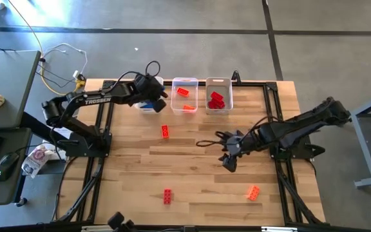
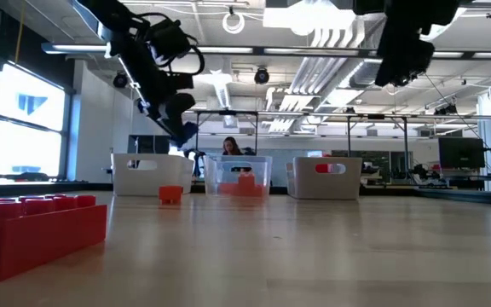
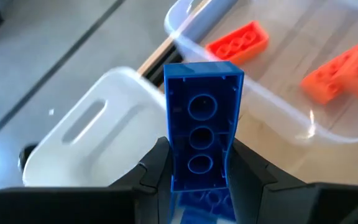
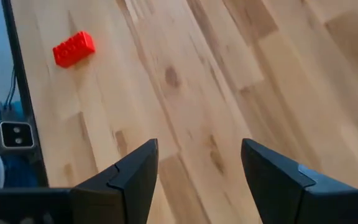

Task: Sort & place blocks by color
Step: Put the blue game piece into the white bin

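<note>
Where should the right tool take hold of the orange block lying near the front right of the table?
Come straight down on the orange block and pinch its two long side faces. It lies flat and skewed on open table, so turn the open right tool to match. Nothing crowds it.

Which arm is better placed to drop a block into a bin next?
Left. Its gripper already holds a blue block above the left bin; the right gripper is open, holding nothing, mid-table.
</note>
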Motion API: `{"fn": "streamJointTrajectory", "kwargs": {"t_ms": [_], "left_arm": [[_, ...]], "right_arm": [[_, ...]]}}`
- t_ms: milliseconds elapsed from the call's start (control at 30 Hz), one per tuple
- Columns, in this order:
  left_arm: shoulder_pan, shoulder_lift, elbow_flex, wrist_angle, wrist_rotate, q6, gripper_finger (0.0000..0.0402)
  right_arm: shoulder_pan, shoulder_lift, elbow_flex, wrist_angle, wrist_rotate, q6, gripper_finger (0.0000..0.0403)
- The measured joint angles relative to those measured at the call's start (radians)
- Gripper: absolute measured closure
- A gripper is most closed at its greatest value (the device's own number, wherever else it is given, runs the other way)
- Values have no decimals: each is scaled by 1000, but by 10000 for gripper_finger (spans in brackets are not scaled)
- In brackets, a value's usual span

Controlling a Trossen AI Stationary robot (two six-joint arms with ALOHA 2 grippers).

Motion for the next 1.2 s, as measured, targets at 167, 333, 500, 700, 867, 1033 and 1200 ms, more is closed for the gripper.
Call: {"fn": "streamJointTrajectory", "kwargs": {"t_ms": [167,333,500,700,867,1033,1200], "left_arm": [[31,0,0,-56,2,-34,309],[46,9,0,-90,8,-60,309],[51,56,0,-111,20,-68,308],[51,100,0,-112,14,-68,308],[51,101,0,-110,11,-82,296],[51,101,0,-110,-19,-92,252],[51,101,0,-111,-18,-112,206]], "right_arm": [[56,0,0,-45,0,78,187],[113,0,0,-98,2,181,187],[183,0,-10,-130,12,295,187],[273,0,-10,-151,9,391,187],[358,0,-10,-151,23,462,187],[441,8,-10,-155,41,466,187],[514,43,-10,-168,20,441,187]]}}
